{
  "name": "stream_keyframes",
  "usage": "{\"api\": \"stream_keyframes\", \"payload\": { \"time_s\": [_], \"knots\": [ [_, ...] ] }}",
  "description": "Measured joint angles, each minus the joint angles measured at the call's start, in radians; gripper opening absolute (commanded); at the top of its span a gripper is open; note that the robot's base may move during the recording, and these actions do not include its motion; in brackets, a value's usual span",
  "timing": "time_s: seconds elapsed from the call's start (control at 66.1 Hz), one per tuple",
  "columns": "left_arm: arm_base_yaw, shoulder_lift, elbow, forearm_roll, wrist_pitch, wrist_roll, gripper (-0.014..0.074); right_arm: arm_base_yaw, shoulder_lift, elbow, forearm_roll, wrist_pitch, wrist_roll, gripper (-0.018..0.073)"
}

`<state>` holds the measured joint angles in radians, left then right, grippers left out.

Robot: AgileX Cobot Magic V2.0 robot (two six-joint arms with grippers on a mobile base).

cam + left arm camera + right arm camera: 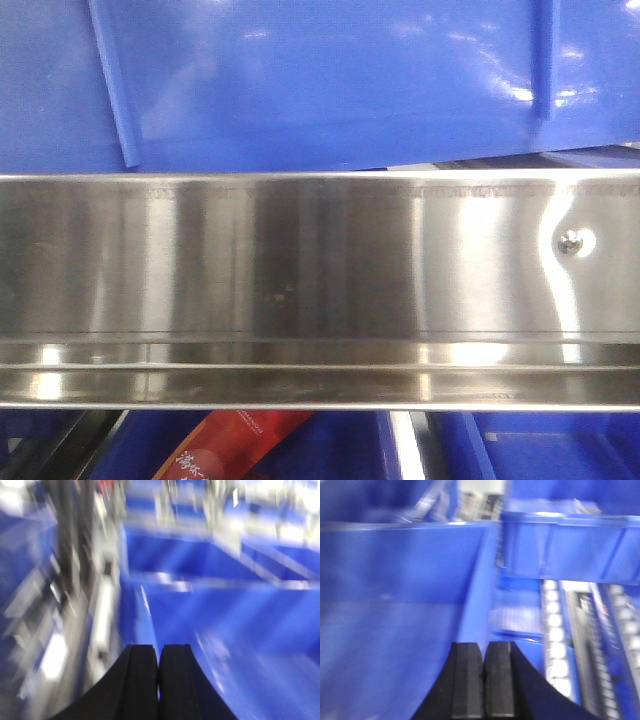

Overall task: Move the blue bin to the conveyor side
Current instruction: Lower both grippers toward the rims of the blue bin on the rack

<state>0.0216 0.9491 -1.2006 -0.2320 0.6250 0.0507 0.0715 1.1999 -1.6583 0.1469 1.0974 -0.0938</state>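
In the front-facing view the blue bin (330, 80) is filling the whole top band. Its glossy wall is showing thin ribs and is sitting just above a stainless-steel rail (300, 270) that is running the full width. A single screw (570, 241) is glinting near the rail's right end. Under the rail a red printed packet (235, 445) is lying among smaller blue crates (540, 445). Neither pincer is showing here. The left wrist view is badly smeared. The left pincer (159, 680) is standing narrow, its black fingers (137, 680) almost meeting, with a thin sliver of blue between them. The edge of the blue bin (240, 630) is running straight into that gap, so the pincer is gripping the bin's wall. The bin's inside is spreading ahead of the pincer and to its right, while a blurred steel rack (102, 615) is running along its left. In the right wrist view the right pincer (483, 680) is likewise standing narrow. Its pads (467, 680) are nearly touching and are closing on the rim that is coming down to the fingertips. The blue bin (395, 605) is taking up everything left of the pincer and ahead of it. Another blue crate (570, 545) is sitting ahead to the right, and a row of shiny rollers (555, 630) is running just right of the pincer.
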Motion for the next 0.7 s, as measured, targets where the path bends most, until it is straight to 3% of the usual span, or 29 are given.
{"api": "stream_keyframes", "payload": {
  "time_s": [0.242, 0.575, 0.696],
  "knots": [
    [0.000, 0.230, -0.161, -0.008, 0.085, 0.000, -0.0009, 0.000, 0.123, -0.038, -0.043, 0.002, 0.000, -0.0080],
    [-0.041, 0.428, -0.308, -0.007, 0.100, 0.000, -0.0010, 0.000, 0.231, -0.102, -0.067, -0.020, 0.000, -0.0080],
    [-0.043, 0.485, -0.343, -0.001, 0.102, -0.034, -0.0017, 0.000, 0.284, -0.168, -0.067, 0.004, 0.000, -0.0080]
  ]
}}
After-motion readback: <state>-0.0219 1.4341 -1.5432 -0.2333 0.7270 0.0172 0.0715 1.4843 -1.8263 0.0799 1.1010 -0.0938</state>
